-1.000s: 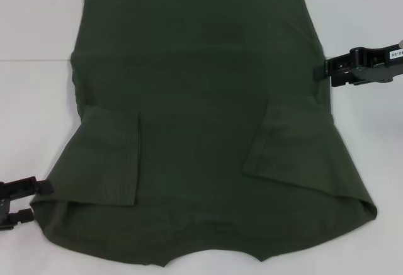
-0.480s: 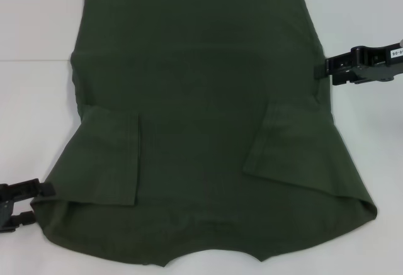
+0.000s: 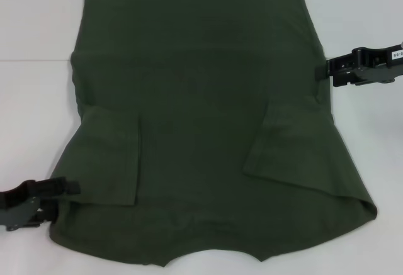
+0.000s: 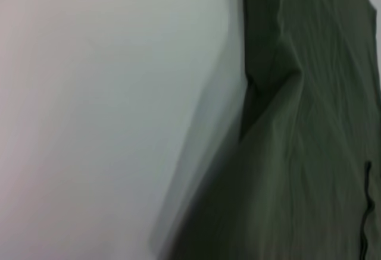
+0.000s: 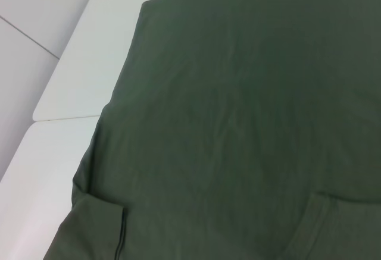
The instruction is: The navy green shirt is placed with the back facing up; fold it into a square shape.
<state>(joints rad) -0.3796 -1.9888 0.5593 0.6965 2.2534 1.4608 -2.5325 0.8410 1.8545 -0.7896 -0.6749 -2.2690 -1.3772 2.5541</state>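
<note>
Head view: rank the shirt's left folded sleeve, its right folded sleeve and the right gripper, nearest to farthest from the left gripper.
From the left gripper:
1. Left folded sleeve of the navy green shirt, right beside it.
2. Right folded sleeve, across the shirt.
3. Right gripper, at the far right edge.

Smooth plain white counter (image 3: 38, 99), faint straight seam across it near its far edge on both sides, second white panel edge beyond the seam, soft even light, pale shadows
</note>
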